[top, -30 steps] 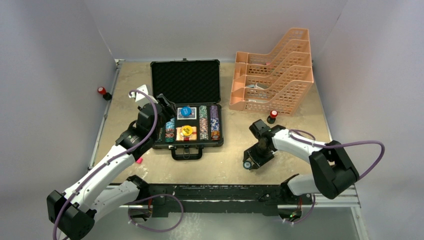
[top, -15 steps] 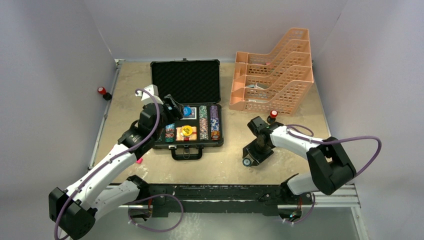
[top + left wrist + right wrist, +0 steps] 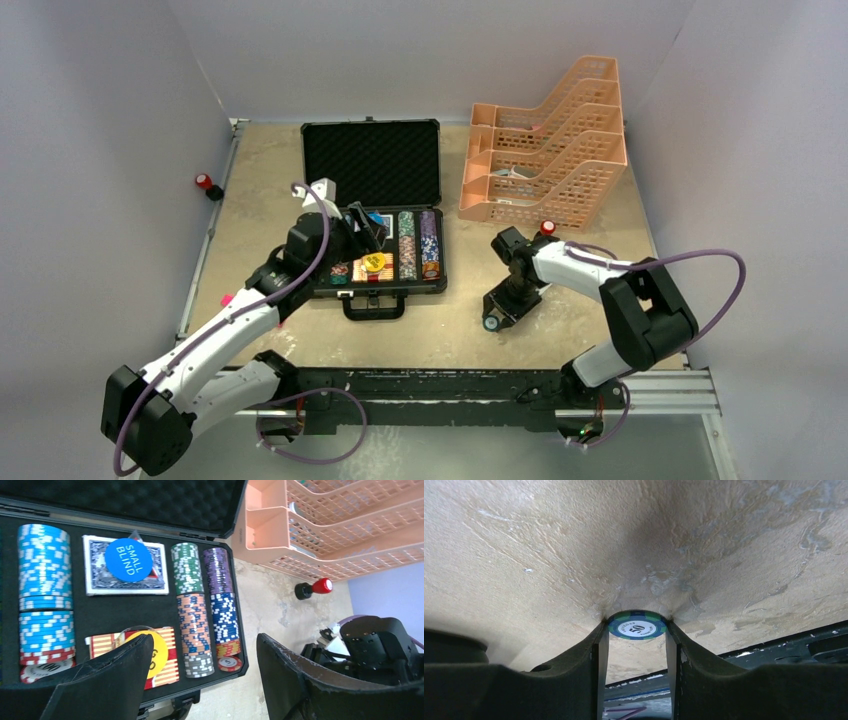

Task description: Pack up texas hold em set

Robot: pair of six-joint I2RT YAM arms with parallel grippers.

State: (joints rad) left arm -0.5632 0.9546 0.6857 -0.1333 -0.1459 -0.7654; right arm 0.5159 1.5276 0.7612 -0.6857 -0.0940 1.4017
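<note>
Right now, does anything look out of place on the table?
Yes. One blue-and-green chip lies on the bare table, pinched in the right gripper, away from the open case that holds the other chips.

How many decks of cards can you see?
2, both in the case: a blue-backed deck under the small blind button, a red-striped deck under the yellow button. More could be hidden.
</note>
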